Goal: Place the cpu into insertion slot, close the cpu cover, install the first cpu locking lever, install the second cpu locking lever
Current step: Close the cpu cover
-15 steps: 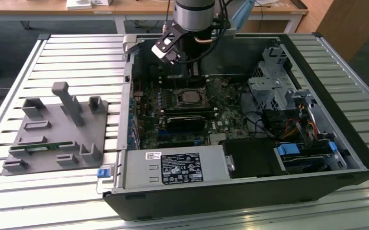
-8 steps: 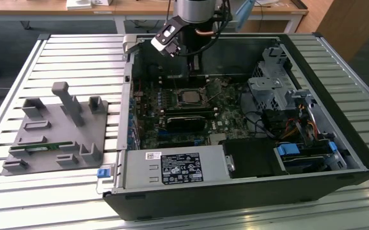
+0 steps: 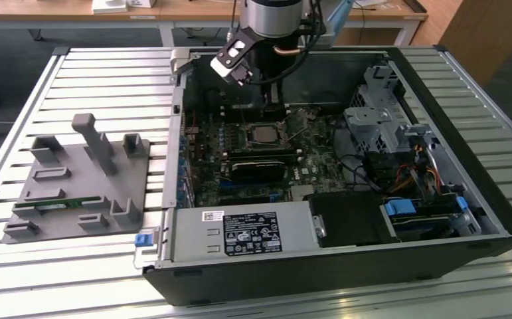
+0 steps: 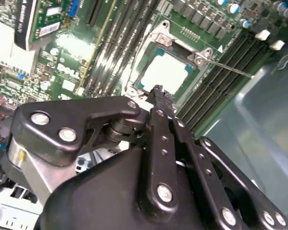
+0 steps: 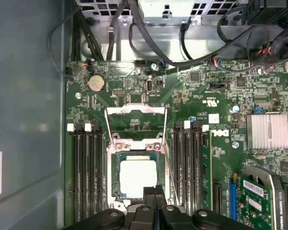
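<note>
Sitting in insertion slot (image 5: 114, 178), cpu (image 5: 138, 176): pale silvery square.

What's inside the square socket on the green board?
The cpu lies in the insertion slot, pale face up. The shut end effector covers one edge of it, and the chip itself hides the slot's floor.

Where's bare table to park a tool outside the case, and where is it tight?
Bare table slats lie past the grey fixture plate and on its near side, at the exterior view's left. Inside the case it is crowded: the gripper hangs by the cpu, and cables fill the exterior view's right end.
</note>
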`<state>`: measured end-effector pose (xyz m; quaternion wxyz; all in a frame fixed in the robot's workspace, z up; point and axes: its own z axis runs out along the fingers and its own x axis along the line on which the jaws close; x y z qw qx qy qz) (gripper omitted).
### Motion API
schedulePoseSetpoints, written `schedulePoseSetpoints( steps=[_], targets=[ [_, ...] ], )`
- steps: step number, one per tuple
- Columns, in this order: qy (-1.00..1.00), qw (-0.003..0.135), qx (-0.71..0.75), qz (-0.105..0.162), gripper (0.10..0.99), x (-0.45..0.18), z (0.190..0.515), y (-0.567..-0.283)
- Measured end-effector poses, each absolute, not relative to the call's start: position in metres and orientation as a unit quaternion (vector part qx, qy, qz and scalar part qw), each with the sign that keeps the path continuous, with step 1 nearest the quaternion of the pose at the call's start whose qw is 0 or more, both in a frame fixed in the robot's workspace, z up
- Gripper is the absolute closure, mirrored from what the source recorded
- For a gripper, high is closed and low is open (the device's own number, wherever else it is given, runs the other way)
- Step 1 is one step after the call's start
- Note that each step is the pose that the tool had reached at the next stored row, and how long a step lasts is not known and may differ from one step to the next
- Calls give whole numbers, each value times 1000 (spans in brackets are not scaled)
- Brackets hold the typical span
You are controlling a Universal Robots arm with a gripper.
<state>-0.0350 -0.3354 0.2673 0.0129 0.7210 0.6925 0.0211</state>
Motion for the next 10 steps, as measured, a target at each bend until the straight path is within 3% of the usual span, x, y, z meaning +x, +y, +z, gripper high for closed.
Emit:
schedulePoseSetpoints(
  steps=[10],
  targets=[
    [705,7,709,21,980,-15,267,-336]
  ],
)
